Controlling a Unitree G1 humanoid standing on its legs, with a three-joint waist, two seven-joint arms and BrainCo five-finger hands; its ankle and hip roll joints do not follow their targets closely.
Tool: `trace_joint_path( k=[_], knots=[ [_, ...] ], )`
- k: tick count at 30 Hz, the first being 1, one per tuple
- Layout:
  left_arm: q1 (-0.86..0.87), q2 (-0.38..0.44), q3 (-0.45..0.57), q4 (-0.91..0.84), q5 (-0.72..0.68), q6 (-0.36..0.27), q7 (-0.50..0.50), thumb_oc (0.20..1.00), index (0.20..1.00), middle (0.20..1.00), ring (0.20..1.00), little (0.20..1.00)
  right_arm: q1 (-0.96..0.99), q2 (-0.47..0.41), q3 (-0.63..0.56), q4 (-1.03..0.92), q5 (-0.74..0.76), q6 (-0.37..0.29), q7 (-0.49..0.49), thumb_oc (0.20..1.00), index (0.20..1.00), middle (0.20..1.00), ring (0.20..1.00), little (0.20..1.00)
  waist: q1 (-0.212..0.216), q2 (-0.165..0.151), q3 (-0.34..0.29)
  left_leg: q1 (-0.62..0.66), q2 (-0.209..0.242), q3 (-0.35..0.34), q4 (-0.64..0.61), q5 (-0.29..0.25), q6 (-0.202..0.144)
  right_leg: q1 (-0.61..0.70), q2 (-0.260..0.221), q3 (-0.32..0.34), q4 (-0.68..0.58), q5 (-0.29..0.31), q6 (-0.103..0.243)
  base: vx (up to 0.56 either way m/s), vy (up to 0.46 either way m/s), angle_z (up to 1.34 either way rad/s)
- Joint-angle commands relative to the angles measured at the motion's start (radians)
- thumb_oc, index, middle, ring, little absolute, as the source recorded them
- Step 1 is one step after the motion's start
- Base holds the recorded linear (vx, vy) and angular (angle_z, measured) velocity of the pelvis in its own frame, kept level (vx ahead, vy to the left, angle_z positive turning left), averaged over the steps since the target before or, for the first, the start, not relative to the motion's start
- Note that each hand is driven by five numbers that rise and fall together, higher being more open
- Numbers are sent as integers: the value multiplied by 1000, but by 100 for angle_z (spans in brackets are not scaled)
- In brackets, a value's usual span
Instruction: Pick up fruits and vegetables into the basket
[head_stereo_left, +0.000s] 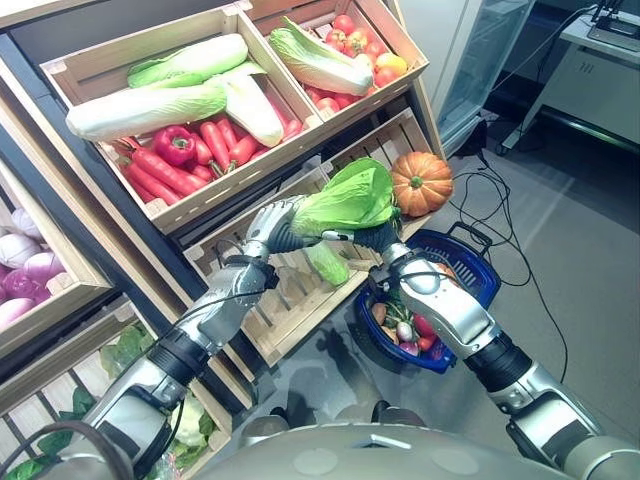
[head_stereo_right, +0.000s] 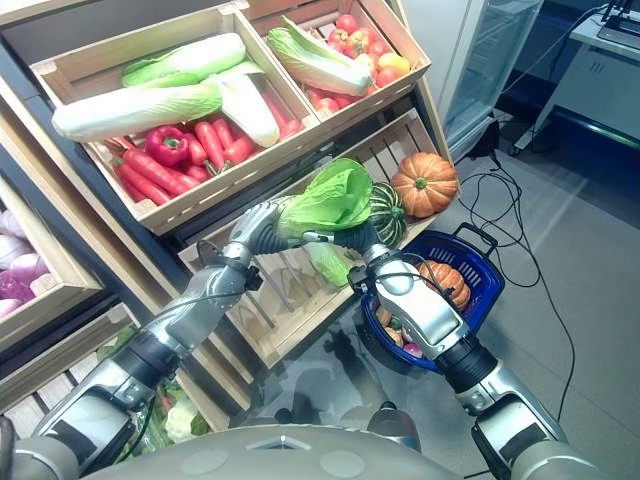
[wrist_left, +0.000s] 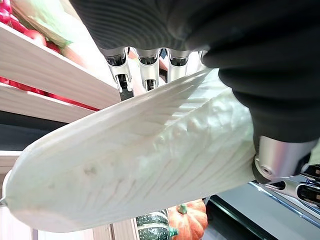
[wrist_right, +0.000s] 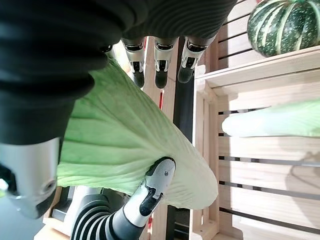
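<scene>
A napa cabbage (head_stereo_left: 345, 200) with green leaves and a pale stalk hangs in front of the lower wooden crate (head_stereo_left: 300, 300), held in my left hand. My left hand (head_stereo_left: 275, 225) is curled round its stalk end (wrist_left: 140, 165). My right hand (head_stereo_left: 385, 240) is open around the leafy part (wrist_right: 120, 135) from the other side, thumb under and fingers over. The blue basket (head_stereo_left: 478, 262) stands on the floor just right of and below my right hand. It holds a small pumpkin (head_stereo_right: 445, 280) and several small vegetables.
An orange pumpkin (head_stereo_left: 421, 182) and a green striped squash (head_stereo_right: 388, 213) sit in the lower crate behind the cabbage. The upper crates hold cabbages (head_stereo_left: 160, 105), red peppers (head_stereo_left: 190, 150) and tomatoes (head_stereo_left: 355, 40). Purple onions (head_stereo_left: 25, 265) lie at far left. A glass-door cabinet (head_stereo_left: 485, 50) stands at back right.
</scene>
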Motion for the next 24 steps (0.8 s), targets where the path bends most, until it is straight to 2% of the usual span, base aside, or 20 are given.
trace_joint_path(
  k=[1, 3, 4, 5, 6, 10, 14, 22, 23, 24],
  knots=[
    [-172, -33, -79, -65, 25, -31, 28, 200, 200, 200, 200, 200, -96, 87, 60, -17, 3, -66, 14, 1000, 1000, 1000, 1000, 1000, -3, -29, -17, 7, -28, 60, 37, -142, 29, 18, -93, 15, -49, 40, 112, -18, 1, -5],
    [-174, -40, -87, -66, 26, -32, 24, 200, 200, 200, 200, 200, -98, 96, 63, -12, 10, -80, 9, 1000, 1000, 1000, 1000, 1000, -2, -30, -15, 6, -29, 60, 37, -142, 30, 17, -94, 14, -48, 40, 112, -10, 0, -2],
    [-176, -45, -94, -67, 29, -32, 24, 200, 200, 200, 200, 200, -102, 101, 67, -5, 16, -89, 9, 802, 802, 802, 802, 802, 0, -29, -15, 6, -30, 59, 35, -143, 30, 17, -94, 12, -50, 41, 112, 0, 0, 0],
    [-178, -48, -98, -67, 25, -29, 22, 200, 200, 200, 200, 200, -103, 106, 70, -4, 21, -95, 4, 354, 354, 354, 354, 354, 1, -29, -15, 5, -30, 58, 34, -142, 30, 18, -94, 11, -50, 40, 113, 0, 0, 0],
    [-179, -51, -101, -68, 23, -26, 21, 200, 200, 200, 200, 200, -106, 109, 72, 0, 28, -106, 1, 200, 200, 200, 200, 200, 1, -29, -15, 6, -31, 59, 34, -142, 30, 20, -95, 10, -52, 41, 113, 0, 0, 0],
    [-185, -67, -118, -62, -6, 7, 8, 200, 200, 200, 200, 200, -116, 132, 72, 7, 68, -166, -39, 200, 200, 200, 200, 200, 3, -26, -12, 6, -31, 58, 31, -142, 30, 21, -97, 6, -53, 43, 114, -8, 1, 0],
    [-176, -72, -128, -59, -2, 7, 0, 200, 200, 200, 200, 200, -121, 146, 56, -4, 94, -205, -58, 200, 200, 200, 200, 200, 5, -23, -11, 5, -32, 55, 31, -142, 30, 18, -98, 5, -54, 45, 113, 0, 0, 0],
    [-164, -68, -141, -69, 29, -1, 17, 200, 200, 200, 200, 200, -142, 155, 45, -21, 68, -210, -84, 200, 200, 200, 200, 200, 13, -19, -8, 5, -34, 54, 25, -140, 31, 23, -100, -2, -60, 48, 113, 0, 0, 0],
    [-165, -69, -141, -67, 22, 0, 17, 426, 426, 426, 426, 426, -145, 155, 47, -19, 63, -209, -85, 200, 200, 200, 200, 200, 14, -19, -7, 5, -34, 54, 25, -140, 31, 23, -100, -3, -60, 47, 113, 0, 0, 0],
    [-165, -70, -142, -65, 19, 7, 13, 871, 871, 871, 871, 871, -149, 155, 48, -14, 62, -211, -87, 200, 200, 200, 200, 200, 15, -20, -7, 5, -33, 54, 25, -140, 32, 24, -100, -4, -61, 47, 113, 0, 0, 0]
  ],
)
